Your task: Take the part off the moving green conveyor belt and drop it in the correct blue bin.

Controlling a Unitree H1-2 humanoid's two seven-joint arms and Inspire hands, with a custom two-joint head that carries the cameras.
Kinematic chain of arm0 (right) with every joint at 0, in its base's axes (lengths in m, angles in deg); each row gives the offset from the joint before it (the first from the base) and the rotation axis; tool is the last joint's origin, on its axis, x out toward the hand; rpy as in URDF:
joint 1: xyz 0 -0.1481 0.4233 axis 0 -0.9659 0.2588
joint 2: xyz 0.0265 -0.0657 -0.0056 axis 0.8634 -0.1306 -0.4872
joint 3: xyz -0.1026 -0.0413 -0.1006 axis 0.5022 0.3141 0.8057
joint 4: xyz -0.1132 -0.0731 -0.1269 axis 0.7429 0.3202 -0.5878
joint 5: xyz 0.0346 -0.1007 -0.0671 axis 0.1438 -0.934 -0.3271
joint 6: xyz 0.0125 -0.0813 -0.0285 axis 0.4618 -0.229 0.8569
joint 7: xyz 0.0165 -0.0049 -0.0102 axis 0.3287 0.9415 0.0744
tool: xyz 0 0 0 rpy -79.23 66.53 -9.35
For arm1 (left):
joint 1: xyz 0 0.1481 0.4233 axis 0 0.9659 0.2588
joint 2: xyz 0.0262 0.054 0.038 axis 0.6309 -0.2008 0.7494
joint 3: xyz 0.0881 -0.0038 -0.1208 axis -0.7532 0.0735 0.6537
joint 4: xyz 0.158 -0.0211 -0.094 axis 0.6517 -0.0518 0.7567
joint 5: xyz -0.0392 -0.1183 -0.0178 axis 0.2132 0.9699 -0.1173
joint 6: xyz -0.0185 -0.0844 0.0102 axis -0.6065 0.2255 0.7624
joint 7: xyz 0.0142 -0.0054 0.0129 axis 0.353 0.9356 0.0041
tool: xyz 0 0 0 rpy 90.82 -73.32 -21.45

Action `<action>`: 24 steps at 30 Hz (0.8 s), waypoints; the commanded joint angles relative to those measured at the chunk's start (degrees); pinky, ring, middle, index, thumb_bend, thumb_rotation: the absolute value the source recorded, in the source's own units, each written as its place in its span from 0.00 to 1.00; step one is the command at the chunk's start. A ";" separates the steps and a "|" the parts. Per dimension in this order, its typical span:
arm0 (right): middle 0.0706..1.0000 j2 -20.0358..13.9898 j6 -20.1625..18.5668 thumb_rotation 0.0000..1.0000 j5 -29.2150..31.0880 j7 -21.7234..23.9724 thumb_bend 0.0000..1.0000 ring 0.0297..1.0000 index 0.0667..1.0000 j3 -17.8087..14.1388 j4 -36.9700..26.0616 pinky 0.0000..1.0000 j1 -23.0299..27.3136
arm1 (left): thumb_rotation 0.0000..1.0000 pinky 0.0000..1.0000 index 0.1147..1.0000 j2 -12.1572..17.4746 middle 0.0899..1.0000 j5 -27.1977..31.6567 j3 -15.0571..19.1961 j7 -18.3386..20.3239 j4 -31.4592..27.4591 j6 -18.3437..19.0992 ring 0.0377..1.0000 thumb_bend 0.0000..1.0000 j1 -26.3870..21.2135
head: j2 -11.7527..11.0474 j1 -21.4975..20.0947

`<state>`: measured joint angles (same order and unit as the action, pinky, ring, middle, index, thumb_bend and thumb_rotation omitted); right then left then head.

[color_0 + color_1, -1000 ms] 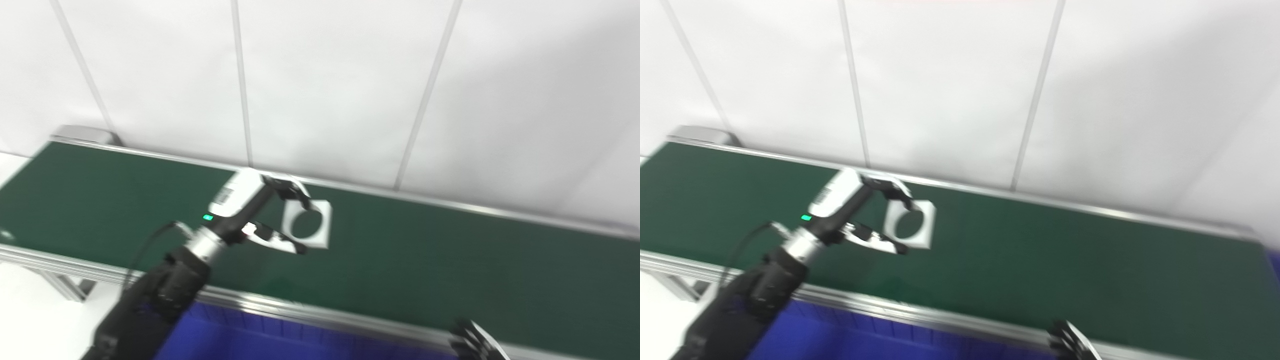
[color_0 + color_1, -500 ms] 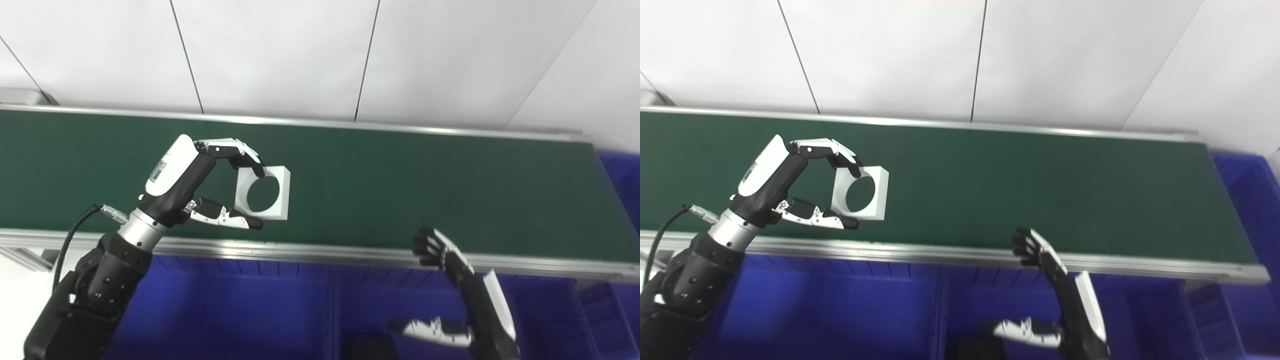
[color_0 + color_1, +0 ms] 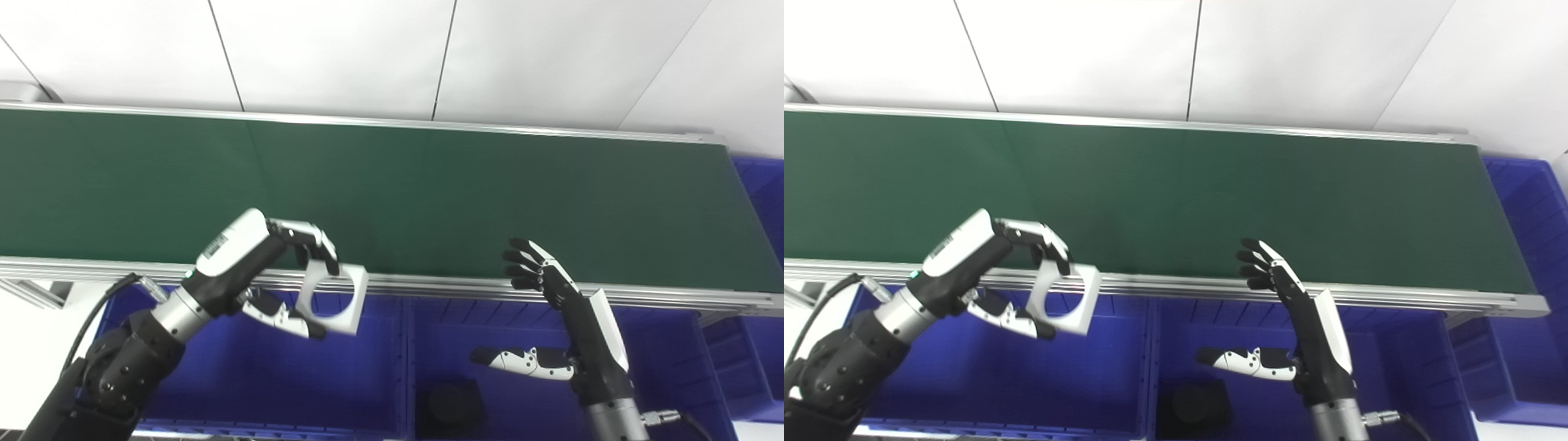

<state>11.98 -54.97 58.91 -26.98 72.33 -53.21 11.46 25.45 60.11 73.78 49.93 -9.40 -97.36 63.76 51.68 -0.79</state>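
Observation:
My left hand (image 3: pixel 263 269) is shut on a white square part with a round hole (image 3: pixel 334 298), fingers on its top edge and thumb under it. It holds the part over the near rail of the green conveyor belt (image 3: pixel 429 190), above the left blue bin (image 3: pixel 257 380). In the right eye view the part (image 3: pixel 1066 298) and the left hand (image 3: pixel 992 269) show the same way. My right hand (image 3: pixel 551 318) is open and empty, fingers spread, above the middle blue bin (image 3: pixel 490 380).
A dark round part (image 3: pixel 450 404) lies in the middle bin. Another blue bin (image 3: pixel 1525 245) stands at the belt's right end. The belt's aluminium rail (image 3: pixel 429 285) runs between belt and bins. A white panelled wall stands behind.
My left hand has carried the white part off the belt toward me, to above the left bin. The camera swung earlier, right and down. The right hand rose slightly.

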 commanded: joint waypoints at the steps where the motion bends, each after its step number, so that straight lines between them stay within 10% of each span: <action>1: 0.80 -0.18 -0.31 0.25 0.63 -0.02 0.85 0.75 0.86 -0.30 -2.08 0.71 0.76 | 0.00 0.46 0.41 1.88 0.47 0.02 -0.05 1.40 -0.84 1.02 0.42 0.50 -0.12 | -0.08 -0.07; 19: 0.80 -1.69 -0.53 0.24 2.43 0.47 0.86 0.76 0.86 -1.03 0.52 0.70 4.51 | 0.00 0.49 0.44 -0.17 0.48 -20.74 -8.73 12.42 1.66 19.94 0.41 0.50 -6.00 | -1.51 1.03; 24: 0.80 -1.99 0.07 0.24 2.76 0.36 0.86 0.76 0.86 -0.96 1.17 0.70 4.81 | 0.06 0.56 0.43 -0.09 0.66 -28.62 -12.27 16.32 3.76 23.97 0.64 0.51 -8.79 | -1.78 1.12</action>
<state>10.08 -56.02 61.01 -26.42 71.65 -51.30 15.63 24.68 34.19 62.04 65.28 -6.92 -75.65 56.10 49.83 0.26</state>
